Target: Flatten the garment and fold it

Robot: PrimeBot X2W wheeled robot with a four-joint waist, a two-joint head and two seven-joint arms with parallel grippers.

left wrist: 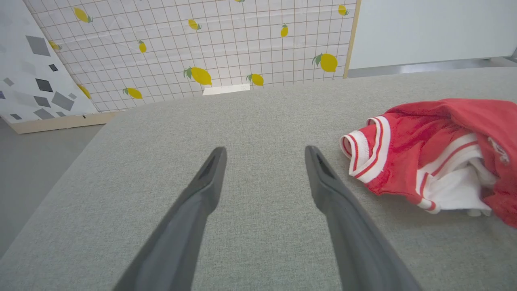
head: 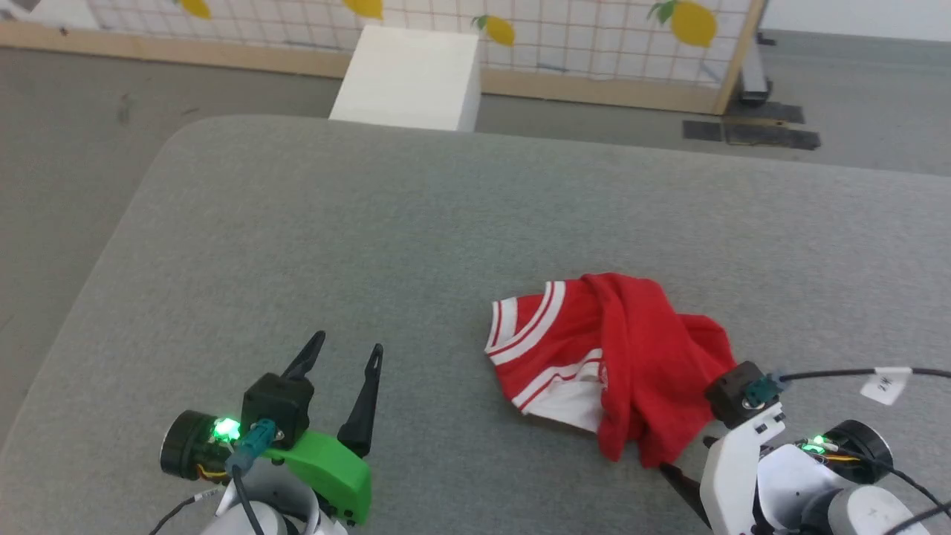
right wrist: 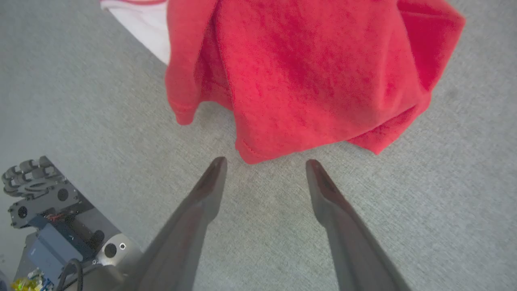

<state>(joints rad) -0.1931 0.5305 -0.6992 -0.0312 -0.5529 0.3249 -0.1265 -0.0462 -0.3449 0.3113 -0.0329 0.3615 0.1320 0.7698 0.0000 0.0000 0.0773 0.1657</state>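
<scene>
Toward 4 o'clock on the grey fabric tabletop (head: 334,238), the crumpled red jersey-style T-shirt (head: 609,357) with white sleeves and striped trim lies bunched in a heap. It looks light, soft and limp, likely to sag and drag on the cloth surface, so a stitched hem corner seems the surest hold. Below it, the right gripper (right wrist: 264,161) points at that red hem at its 12 o'clock, fingers spread wide and empty, tips just short of the cloth. At 7 o'clock the left gripper (head: 348,343) is equally wide, holding nothing.
</scene>
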